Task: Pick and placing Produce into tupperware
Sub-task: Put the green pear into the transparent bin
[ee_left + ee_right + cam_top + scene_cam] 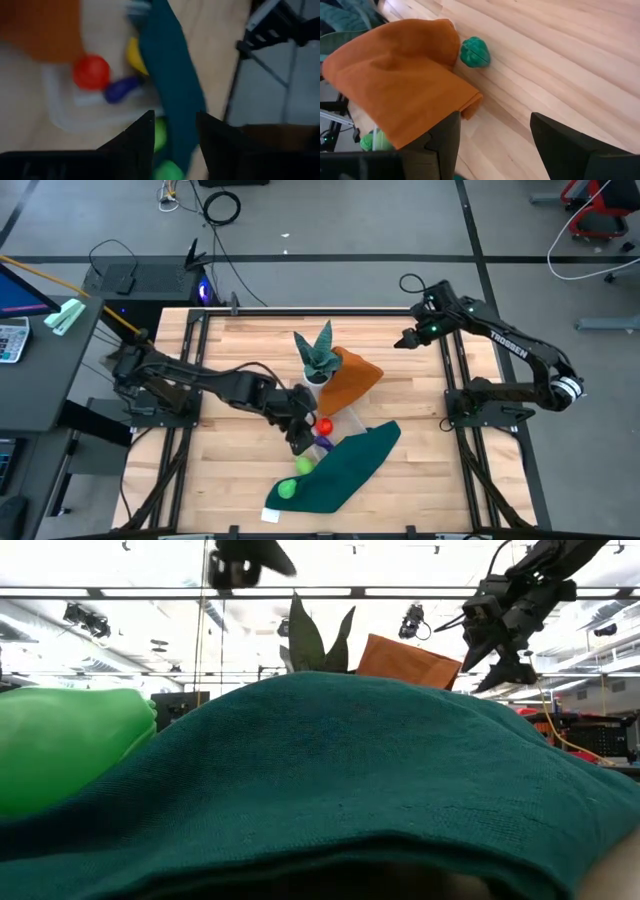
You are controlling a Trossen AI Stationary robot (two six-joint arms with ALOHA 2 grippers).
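Hovering over the middle of the wooden table (230, 440), the left gripper (300, 442) is seen with its jaws apart and nothing between them. Beneath it the tupperware (65, 112) is shown, a clear box with the red ball (324, 424) and the purple piece (121, 90) over it; whether they lie inside cannot be told. The yellow piece (133, 56) is tucked against the green cloth (350, 465), over the box. One green piece (304, 465) is placed at the cloth's edge, another (287, 489) on the cloth — toward 7 o'clock. The right gripper (407, 340) is held at 1 o'clock, well apart, jaws open, empty. An orange cloth (352, 378) lies beside the potted plant (318, 358); a dark green piece (475, 52) is touched by it.
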